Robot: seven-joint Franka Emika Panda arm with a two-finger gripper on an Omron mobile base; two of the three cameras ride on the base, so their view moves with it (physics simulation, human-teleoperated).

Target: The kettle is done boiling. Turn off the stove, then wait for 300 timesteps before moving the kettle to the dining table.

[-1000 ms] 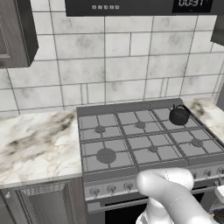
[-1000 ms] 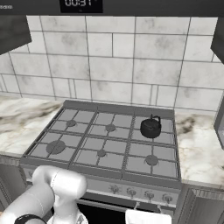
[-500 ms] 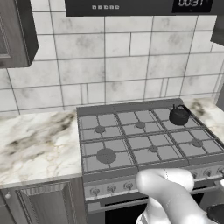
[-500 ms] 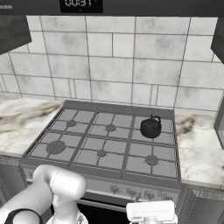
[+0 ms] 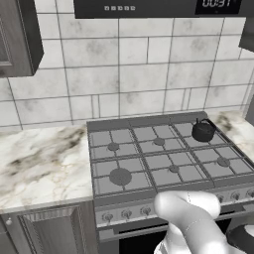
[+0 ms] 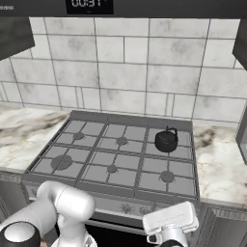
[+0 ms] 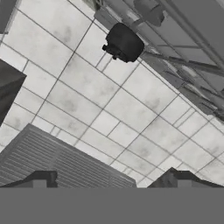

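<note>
The gripper (image 7: 109,181) stood with its jaws spread wide and held nothing; in the hand view its 2 dark fingertips (image 7: 41,179) rose well apart at the bottom, with bare wall tiles between them. In the right base view the white hand (image 6: 170,222) hung low in front of the stove (image 6: 116,159), below the front edge and to the right of centre, hiding the right-hand knobs.

The kettle (image 6: 166,140) sat upright on the back right burner, well away from the hand, with open grates around it. In the left base view the kettle (image 5: 203,131) stood near the stove's (image 5: 163,158) far right corner, close to the tiled wall (image 5: 134,74). In the hand view, rolled over, the kettle (image 7: 124,42) showed near the top, against the grates.

The other 5 burners were bare. Marble counter (image 5: 39,163) ran clear along the stove's left edge, and a narrower stretch (image 6: 217,159) lay along its right edge. A dark hood with a clock display (image 6: 89,5) hung above the range.
</note>
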